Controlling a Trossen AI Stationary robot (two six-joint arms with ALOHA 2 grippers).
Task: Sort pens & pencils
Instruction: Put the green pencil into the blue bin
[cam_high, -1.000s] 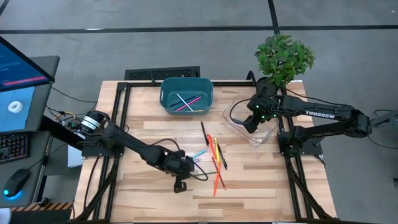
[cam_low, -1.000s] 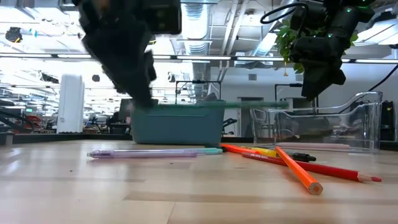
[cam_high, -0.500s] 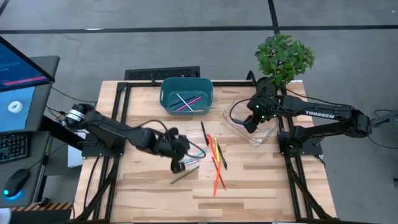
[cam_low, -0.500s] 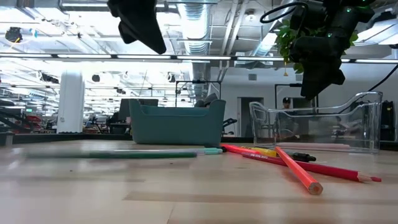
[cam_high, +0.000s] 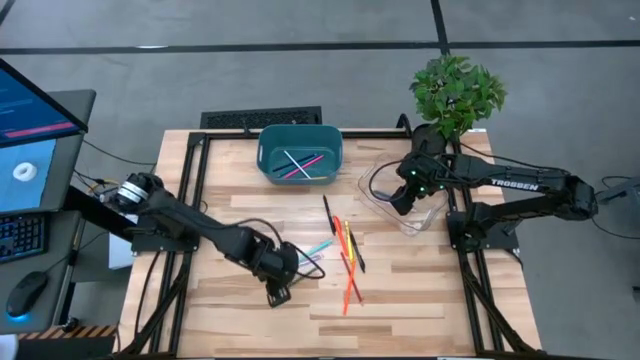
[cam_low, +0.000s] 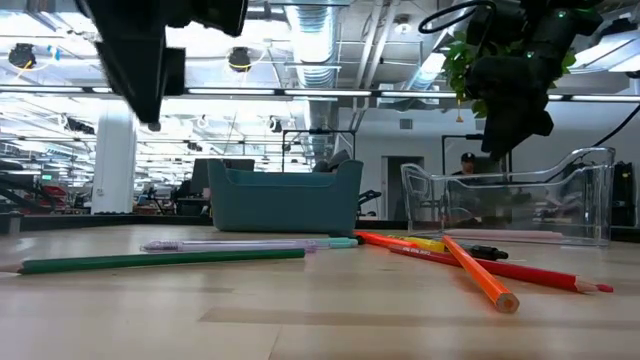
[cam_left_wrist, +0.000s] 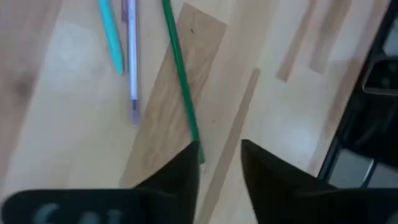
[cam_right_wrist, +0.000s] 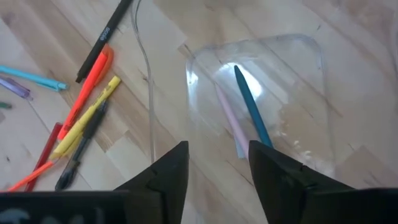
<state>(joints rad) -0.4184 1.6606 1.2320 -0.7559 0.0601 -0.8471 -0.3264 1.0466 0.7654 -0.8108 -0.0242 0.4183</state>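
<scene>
Pens and pencils lie in three places. A loose cluster sits on the table near its middle: red, orange, yellow and black sticks crossing one another, with a teal pen and a pale purple pen side by side just left of them. A green pencil lies apart on the bare wood, in front of the purple pen in the low view.

The left gripper hangs over the table just past the green pencil's end; its fingers stand apart with a clear gap and hold nothing, the pencil tip showing beside one finger.

At the back, the teal bin holds a few crossed pens, pink and pale among them.

The right gripper hovers above the clear tray, its fingers parted and empty. Inside the tray lie a teal pen and a pale pink one, close together at a slight angle.
</scene>
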